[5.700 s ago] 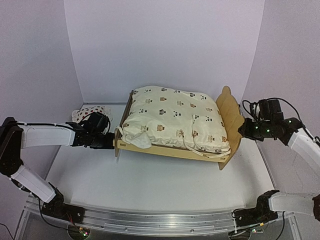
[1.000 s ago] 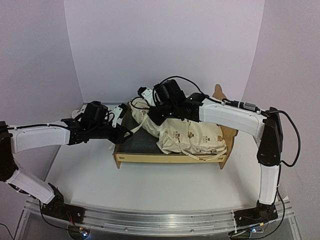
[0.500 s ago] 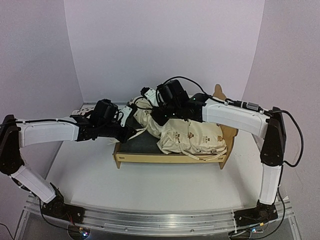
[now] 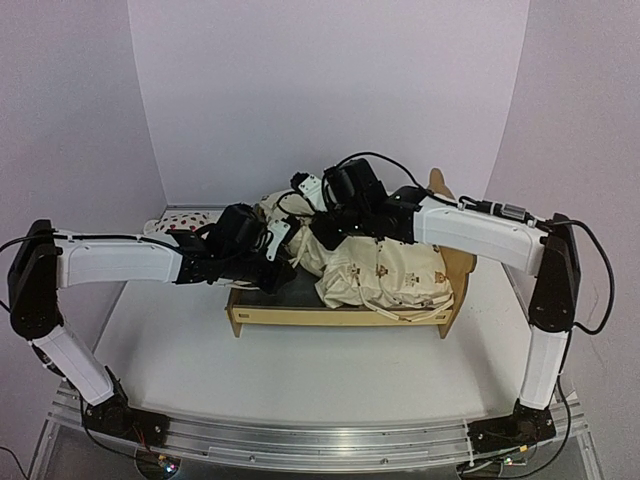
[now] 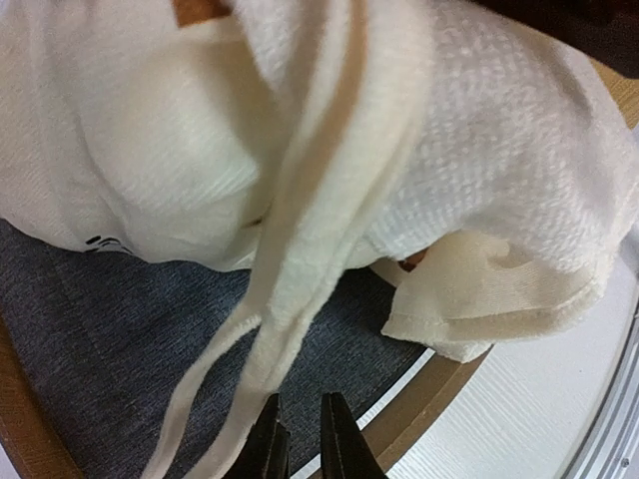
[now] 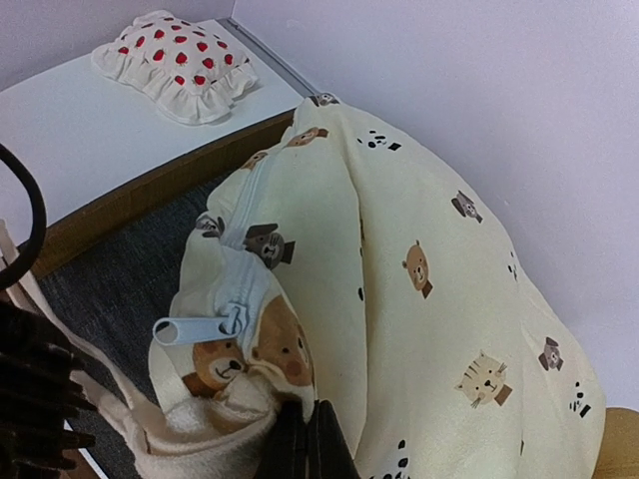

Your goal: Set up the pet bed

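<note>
The pet bed (image 4: 330, 318) is a plywood frame with its headboard (image 4: 462, 262) on the right. The left half of its grey felt base (image 4: 272, 291) is bare. The cream animal-print cover (image 4: 385, 270) is bunched toward the headboard. My right gripper (image 4: 318, 238) is shut on the cover's left edge and holds it up; in the right wrist view its fingers (image 6: 310, 444) pinch fabric below a blue zipper pull (image 6: 190, 327). My left gripper (image 5: 300, 449) hovers over the felt (image 5: 120, 329) with only a slit between its jaws. A cream tie (image 5: 300, 230) hangs just left of them.
A white pillow with red strawberries (image 4: 185, 220) lies on the table behind the bed's foot end, and the right wrist view shows this pillow (image 6: 175, 65) too. The bed's curved rail (image 5: 439, 394) runs beside the white table (image 5: 539, 419). Both arms reach over the bed.
The left arm has reached further right over the bed's foot end and its jaws have closed. The right gripper has moved far left, now holding the cover, which earlier lay flat over the bed.
</note>
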`<state>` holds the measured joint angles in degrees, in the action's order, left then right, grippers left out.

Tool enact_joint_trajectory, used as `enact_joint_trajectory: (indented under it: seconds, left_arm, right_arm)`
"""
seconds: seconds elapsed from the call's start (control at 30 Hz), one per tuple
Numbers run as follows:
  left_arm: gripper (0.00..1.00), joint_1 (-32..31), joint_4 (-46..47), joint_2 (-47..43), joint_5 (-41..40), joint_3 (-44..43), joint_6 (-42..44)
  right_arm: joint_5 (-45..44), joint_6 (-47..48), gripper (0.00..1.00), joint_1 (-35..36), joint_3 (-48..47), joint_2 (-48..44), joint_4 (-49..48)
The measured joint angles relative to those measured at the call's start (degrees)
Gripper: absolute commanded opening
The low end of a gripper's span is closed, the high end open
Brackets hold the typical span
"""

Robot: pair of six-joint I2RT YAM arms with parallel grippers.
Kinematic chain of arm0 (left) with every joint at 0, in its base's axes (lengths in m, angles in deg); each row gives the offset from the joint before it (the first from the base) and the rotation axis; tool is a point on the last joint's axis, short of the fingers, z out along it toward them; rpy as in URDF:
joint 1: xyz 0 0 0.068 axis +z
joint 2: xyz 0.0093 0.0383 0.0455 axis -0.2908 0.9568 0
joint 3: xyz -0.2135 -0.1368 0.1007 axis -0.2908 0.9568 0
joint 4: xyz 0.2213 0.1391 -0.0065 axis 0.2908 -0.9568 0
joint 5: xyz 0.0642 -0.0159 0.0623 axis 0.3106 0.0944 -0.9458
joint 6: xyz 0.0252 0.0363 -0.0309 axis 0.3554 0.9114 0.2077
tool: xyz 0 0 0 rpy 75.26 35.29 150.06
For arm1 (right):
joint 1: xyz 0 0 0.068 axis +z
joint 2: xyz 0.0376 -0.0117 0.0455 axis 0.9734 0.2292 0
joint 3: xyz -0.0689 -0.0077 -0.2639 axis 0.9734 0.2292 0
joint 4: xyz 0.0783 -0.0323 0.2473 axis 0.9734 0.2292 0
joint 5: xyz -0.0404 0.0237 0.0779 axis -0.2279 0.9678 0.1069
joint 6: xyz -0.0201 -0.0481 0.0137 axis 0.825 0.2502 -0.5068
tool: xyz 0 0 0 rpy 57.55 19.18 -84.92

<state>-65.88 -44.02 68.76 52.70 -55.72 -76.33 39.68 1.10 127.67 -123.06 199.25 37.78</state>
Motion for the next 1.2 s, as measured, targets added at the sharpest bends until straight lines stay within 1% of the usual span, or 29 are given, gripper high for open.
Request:
enact_joint_trajectory:
  seconds: [0.1,0.2,0.4,0.57,0.7,0.8,1.07,1.1,1.2]
  left_arm:
    - [0.31,-0.1,-1.2,-0.3,-0.8,0.0,-0.1]
    - [0.37,-0.3,-2.2,-2.0,-1.8,0.0,0.4]
    - [0.40,-0.5,-3.7,-8.2,-3.3,0.4,2.1]
    - [0.39,-0.5,-3.7,-8.2,-1.7,1.5,3.5]
    - [0.36,-0.6,-3.6,-6.1,-0.5,3.1,3.9]
    - [0.30,-0.6,-3.4,-4.1,-0.1,3.7,4.0]
    - [0.02,-1.0,0.1,-1.5,-1.7,3.8,4.6]
    - [0.00,-1.3,0.5,-1.3,-2.4,3.8,4.6]
    - [0.00,-2.3,1.1,-0.7,-4.5,3.8,4.6]
  right_arm:
    - [0.0,0.0,0.00,0.0,0.2,0.0,0.0]
    - [0.0,0.1,0.00,0.0,0.3,-0.4,0.0]
    - [0.5,-0.1,0.00,-0.2,0.9,-2.2,0.0]
    - [0.8,-0.2,0.00,-0.2,1.0,-2.4,0.0]
    - [1.2,-0.4,0.00,-0.2,1.0,-2.4,0.0]
    - [1.3,-0.4,0.00,-0.2,1.0,-2.4,0.0]
    - [1.5,-0.6,0.00,-0.2,1.3,-2.4,0.0]
    - [1.5,-0.6,0.00,-0.2,1.4,-2.4,0.0]
    - [1.5,-0.6,0.00,-0.2,1.5,-2.5,0.0]
